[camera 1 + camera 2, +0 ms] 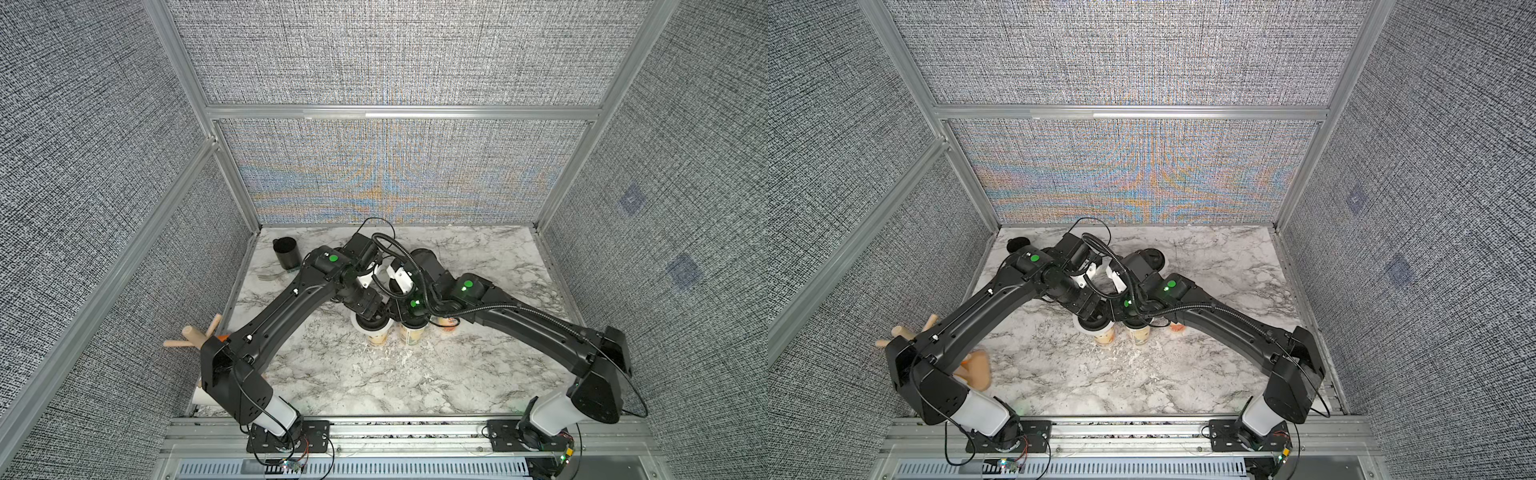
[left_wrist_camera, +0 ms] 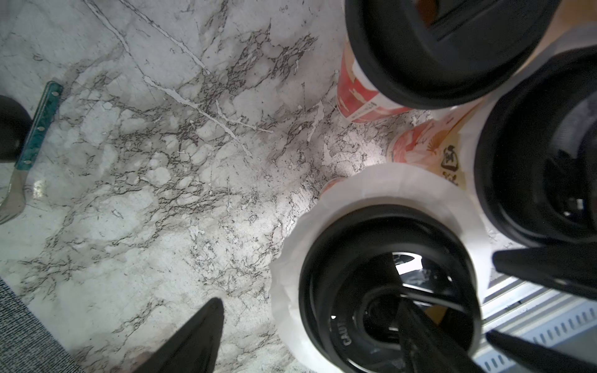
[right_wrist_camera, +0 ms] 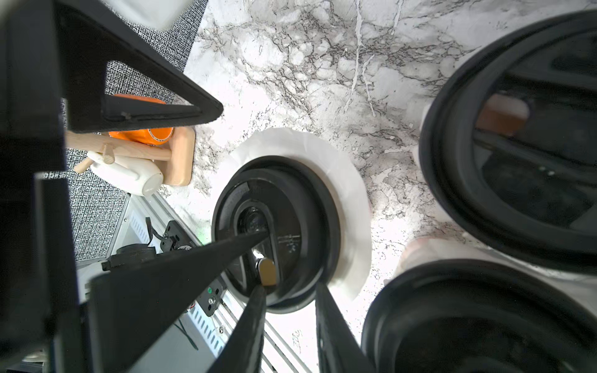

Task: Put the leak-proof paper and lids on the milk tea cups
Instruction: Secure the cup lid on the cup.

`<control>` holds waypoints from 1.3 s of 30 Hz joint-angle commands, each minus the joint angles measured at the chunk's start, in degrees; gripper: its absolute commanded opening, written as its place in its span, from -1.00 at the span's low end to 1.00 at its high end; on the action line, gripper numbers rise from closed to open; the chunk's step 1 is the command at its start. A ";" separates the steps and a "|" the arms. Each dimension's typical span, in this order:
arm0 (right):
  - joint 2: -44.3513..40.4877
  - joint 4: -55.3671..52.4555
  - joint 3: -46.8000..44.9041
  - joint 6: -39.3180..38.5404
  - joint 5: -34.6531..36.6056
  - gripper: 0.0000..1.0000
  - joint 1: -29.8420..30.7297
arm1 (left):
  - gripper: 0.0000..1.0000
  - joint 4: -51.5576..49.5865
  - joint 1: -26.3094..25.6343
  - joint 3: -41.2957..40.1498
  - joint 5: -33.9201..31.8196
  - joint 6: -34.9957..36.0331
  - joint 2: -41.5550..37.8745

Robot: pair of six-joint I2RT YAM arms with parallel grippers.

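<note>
Our left claw (image 2: 357, 277) hangs spread wide over the nearest tall white paper cup (image 1: 378, 338). We cannot tell if our right claw (image 3: 290, 287) pinches its round black plastic lid (image 3: 290, 210). The thin white round paper (image 3: 345, 181) sits underneath; a tug could rip it.

You can count three cups (image 1: 377, 336) clear of the arms in both top views; any others are hidden. Each wrist view shows three black lids (image 2: 429, 55) and one paper (image 2: 384, 184). Also one black mug (image 1: 286, 255), one fork (image 1: 266, 276), one wooden rack (image 1: 195, 337), one orange mug (image 3: 142, 134) and one white mug (image 3: 129, 174).
</note>
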 commanded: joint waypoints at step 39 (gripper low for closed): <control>2.08 -1.64 1.03 0.94 4.91 -0.43 1.40 | 0.70 1.01 -0.03 -8.18 -0.70 -1.82 -2.30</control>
